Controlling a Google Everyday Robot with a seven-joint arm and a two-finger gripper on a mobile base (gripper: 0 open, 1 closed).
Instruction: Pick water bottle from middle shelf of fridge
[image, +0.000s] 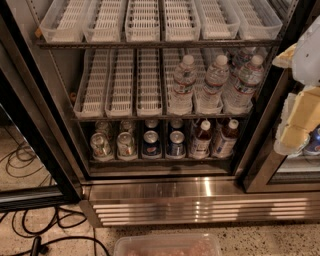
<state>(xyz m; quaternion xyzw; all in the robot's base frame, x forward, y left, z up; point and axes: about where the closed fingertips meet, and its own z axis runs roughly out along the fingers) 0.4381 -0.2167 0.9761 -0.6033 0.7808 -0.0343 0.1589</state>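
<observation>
Our white and yellowish gripper (296, 131) hangs at the right edge, just outside the tall black-framed fridge (165, 192); it is open. To its left, clear ribbed plastic water bottles (247, 80) with white caps stand upright in the right-hand lanes of the dark metal-edged middle shelf (150, 118), above short soda cans (125, 144).

Dim warm light, fridge (62, 85) int. shadowy; glare on steel base (206, 188); jaws pale at rt edge
</observation>
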